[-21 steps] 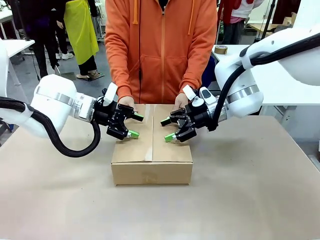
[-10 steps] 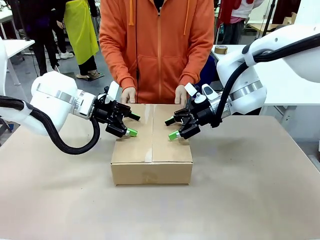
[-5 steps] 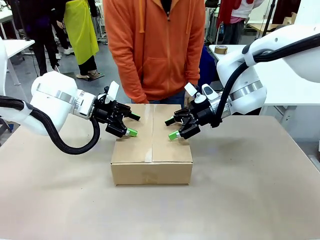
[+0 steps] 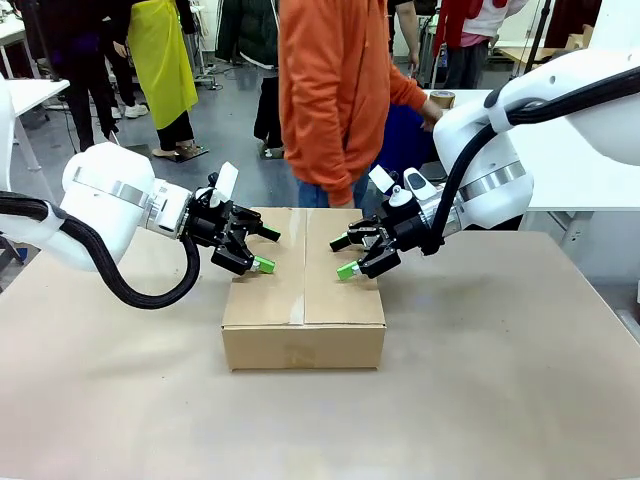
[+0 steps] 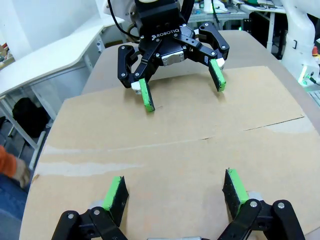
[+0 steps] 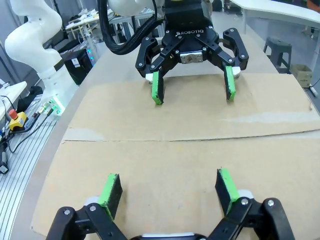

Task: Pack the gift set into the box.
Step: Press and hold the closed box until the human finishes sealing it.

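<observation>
Two changes stand out against the earlier frames: the person (image 4: 345, 95) in the orange top, who had both hands on the far edge of the box (image 4: 304, 290), has let go and turned away toward the picture's right, and both arms have stopped moving. The left gripper (image 4: 252, 248) and the right gripper (image 4: 352, 256) hover just above the closed flaps, one on each side of the middle seam, each spread wide and holding nothing. With the flaps lying flat and the person reaching for the tape roll on the table behind, the packing looks finished or nearly so, and the grippers probably have only to hold the flaps down or back off.

The gift set is presumably inside the box, but the shut flaps hide it. Whether the seam is taped all the way across is hard to judge; a pale strip shows along only part of it in both wrist views. The box sits mid-bench (image 4: 500, 400).
</observation>
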